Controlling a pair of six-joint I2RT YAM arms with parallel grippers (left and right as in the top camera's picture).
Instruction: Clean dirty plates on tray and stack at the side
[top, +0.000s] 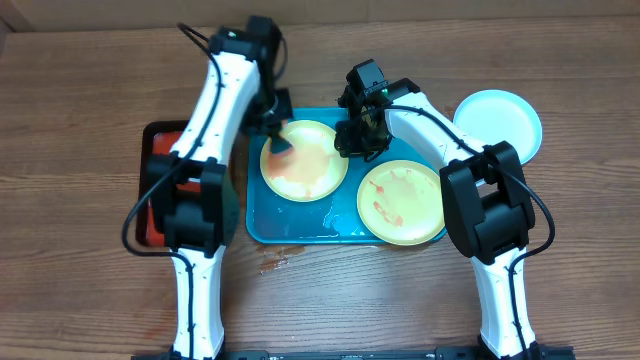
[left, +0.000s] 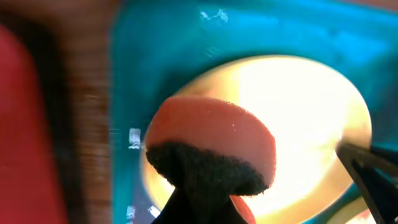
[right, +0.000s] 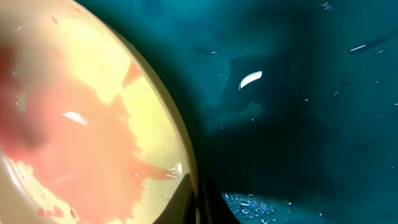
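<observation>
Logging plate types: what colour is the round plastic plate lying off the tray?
The round plastic plate is white with a light-blue rim, clearest in the overhead view.

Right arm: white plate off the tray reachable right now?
Probably not yet: the right gripper looks shut on the rim of the yellow plate under the sponge. The white plate itself lies partly under that arm.

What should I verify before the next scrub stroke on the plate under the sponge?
1. Left gripper shut on sponge: ok.
2. Sponge over left plate: ok; contact cannot tell.
3. Right gripper pinching that plate's rim: ok.
4. Left plate clean: not ok, orange film remains.
5. Right plate clean: not ok, red smears.
6. White plate off the tray, on the table: ok.
</observation>
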